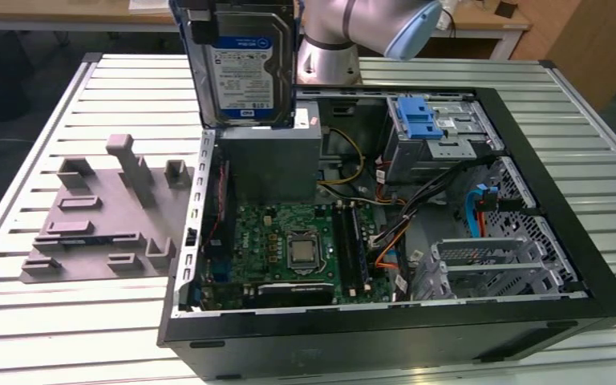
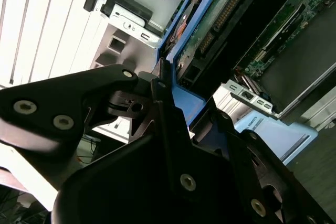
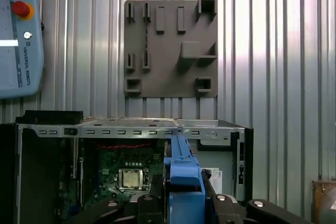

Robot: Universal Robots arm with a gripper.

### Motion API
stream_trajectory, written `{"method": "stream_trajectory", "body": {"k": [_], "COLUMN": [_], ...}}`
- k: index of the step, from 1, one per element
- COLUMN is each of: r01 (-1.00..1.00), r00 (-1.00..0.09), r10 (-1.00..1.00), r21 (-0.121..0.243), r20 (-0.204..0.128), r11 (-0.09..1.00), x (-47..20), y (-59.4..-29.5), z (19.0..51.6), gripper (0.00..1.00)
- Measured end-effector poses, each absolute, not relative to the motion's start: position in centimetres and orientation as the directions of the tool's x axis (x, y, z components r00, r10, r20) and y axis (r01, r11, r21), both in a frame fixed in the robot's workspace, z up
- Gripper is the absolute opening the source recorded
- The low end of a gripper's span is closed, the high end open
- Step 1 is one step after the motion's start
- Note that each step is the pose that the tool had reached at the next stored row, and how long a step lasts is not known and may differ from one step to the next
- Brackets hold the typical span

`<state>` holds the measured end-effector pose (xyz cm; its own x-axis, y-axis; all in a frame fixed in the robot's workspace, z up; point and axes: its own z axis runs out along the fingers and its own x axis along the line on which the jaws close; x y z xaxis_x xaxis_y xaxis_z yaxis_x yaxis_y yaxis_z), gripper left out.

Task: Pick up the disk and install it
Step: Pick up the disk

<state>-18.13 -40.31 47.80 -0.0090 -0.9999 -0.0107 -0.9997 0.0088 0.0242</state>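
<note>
One hard drive, the disk, hangs upright over the open computer case. It sits toward the exterior view's left, above the grey power supply box. Its white-and-blue label faces the exterior camera, and a blue carrier frames its edges. Its long axis runs almost vertical, tipped a little, with the lower short end pointing down into the case. We cannot tell whether that end touches anything.

In the first wrist view the gripper straddles the carrier's blue edge. In the second wrist view its black fingers press against that same blue plastic. We judge the claw clamped on the disk's upper end.

We read the pick-up as done and the carry as under way, with the install not yet made. The metal drive cage, topped by a blue bracket, stands well apart on the exterior view's right. In our judgement, seating the disk calls for keeping it in this upright pose and lining its carrier up squarely with a bay. A grey fixture plate lies on the slatted table beside the case.
</note>
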Motion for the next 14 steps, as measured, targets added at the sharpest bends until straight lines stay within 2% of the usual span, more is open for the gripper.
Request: {"method": "stream_trajectory", "body": {"k": [14], "r01": [-1.0], "r00": [-0.009], "r10": [-1.0], "r21": [0.024], "r20": [-0.011], "r11": [0.009], "x": [-16.0], "y": [-41.8], "z": [47.7], "gripper": [0.36]}}
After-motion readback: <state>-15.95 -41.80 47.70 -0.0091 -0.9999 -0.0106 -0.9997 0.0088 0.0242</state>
